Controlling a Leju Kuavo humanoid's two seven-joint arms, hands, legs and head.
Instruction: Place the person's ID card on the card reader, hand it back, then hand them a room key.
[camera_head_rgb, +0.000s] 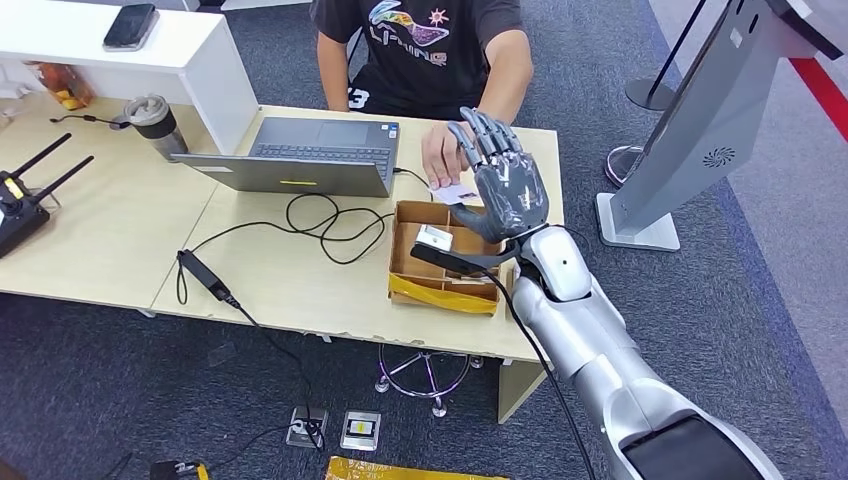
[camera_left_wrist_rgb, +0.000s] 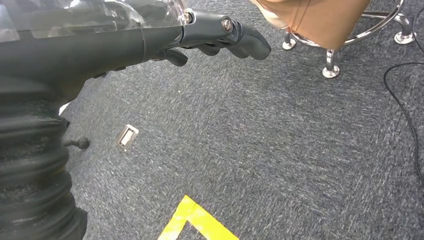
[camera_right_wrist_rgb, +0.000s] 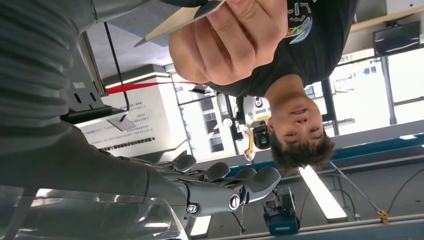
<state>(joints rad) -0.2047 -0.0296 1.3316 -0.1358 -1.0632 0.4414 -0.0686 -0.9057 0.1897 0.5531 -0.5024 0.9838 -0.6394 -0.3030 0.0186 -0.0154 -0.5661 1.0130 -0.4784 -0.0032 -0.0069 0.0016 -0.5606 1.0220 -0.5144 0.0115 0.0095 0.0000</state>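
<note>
Head view: right hand (camera_head_rgb: 508, 185) raised with fingers spread, holding nothing, beside a person's hand (camera_head_rgb: 441, 152) holding a white card (camera_head_rgb: 452, 192) (over the worktop (camera_head_rgb: 300, 290)); left hand (camera_left_wrist_rgb: 220, 37) hangs, fingers stretched out.

Open grey laptop (camera_head_rgb: 310, 152) at the far side of a pale wooden table (camera_head_rgb: 110, 235), screen raised and facing the person. Black cable (camera_head_rgb: 325, 225) looped in front of it, running to a black power brick (camera_head_rgb: 203, 272) near the table's front edge. Steel tumbler (camera_head_rgb: 155, 124) left of the laptop, beside a white counter (camera_head_rgb: 190, 50) carrying a black phone (camera_head_rgb: 130, 25). Black antenna device (camera_head_rgb: 25, 200) at the far left. Chrome stool base (camera_head_rgb: 425, 375) under the table on grey carpet (camera_left_wrist_rgb: 280, 150). Yellow floor tape (camera_left_wrist_rgb: 197, 222). Grey kiosk stand (camera_head_rgb: 700, 120) on the right.
</note>
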